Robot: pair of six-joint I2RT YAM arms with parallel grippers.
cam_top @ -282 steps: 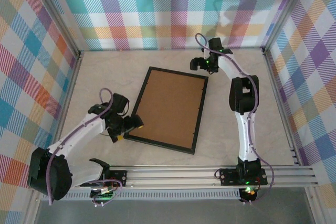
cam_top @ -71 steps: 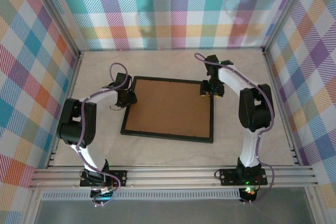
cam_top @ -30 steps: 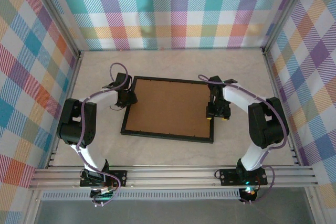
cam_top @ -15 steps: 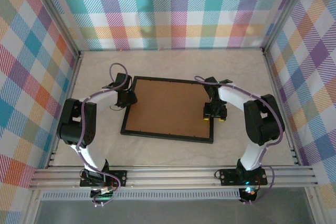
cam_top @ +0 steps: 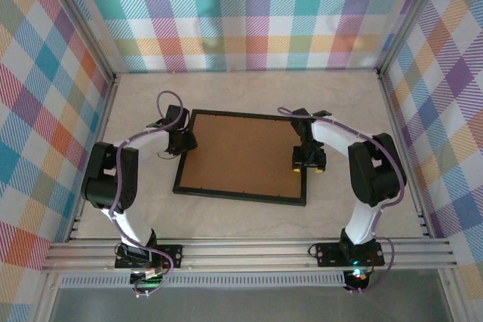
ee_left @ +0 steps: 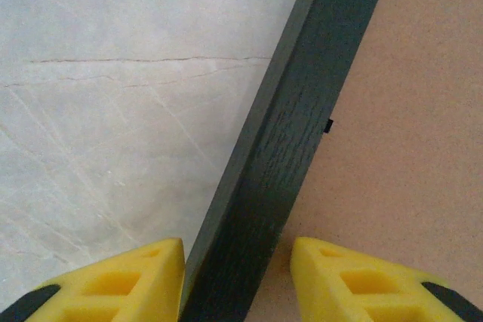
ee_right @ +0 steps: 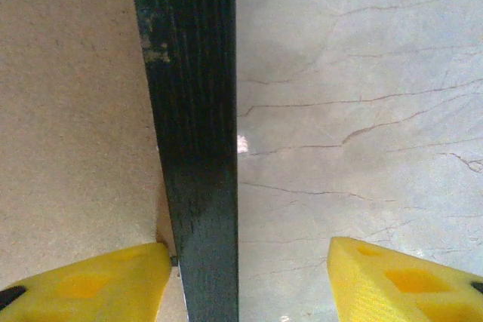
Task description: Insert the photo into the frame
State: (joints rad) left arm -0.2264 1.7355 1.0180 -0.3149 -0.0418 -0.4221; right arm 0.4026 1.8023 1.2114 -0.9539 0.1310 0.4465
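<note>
Where the frame lies: the frame (cam_top: 241,157) rests flat at the middle of the table (cam_top: 355,99), face down with its brown back up, between the two arms.
Left gripper: the left gripper (cam_top: 183,141) is at about 10 o'clock of the frame, on the short left rail near the far corner. In the wrist view (ee_left: 235,262) one yellow finger (ee_left: 128,280) is on the table side and the other on the board side. Only the table-side finger is snug against the black rail, so it is not clamped on the frame.
Small tab: a black tab (ee_left: 329,124) juts from the rail's inner edge onto the board, probably a retaining clip.
Long axis: it runs from 9 to 3 o'clock in the overhead view, turned slightly clockwise, with the short rails facing the arms.
Right gripper: the right gripper (cam_top: 308,165) is at about 3 o'clock, over the short right rail. In its wrist view (ee_right: 249,250) the inner finger touches the rail's board side and the outer finger (ee_right: 392,277) stands well apart over bare table. The jaws are open and grip nothing.
Handling: probably light and stiff. The painted rail is narrow and likely slick, and any glass underneath would be fragile, so slide or lift it gently and evenly.
Where to hold: pinch across a rail, outer edge to inner lip, at opposite short sides so it cannot twist.
</note>
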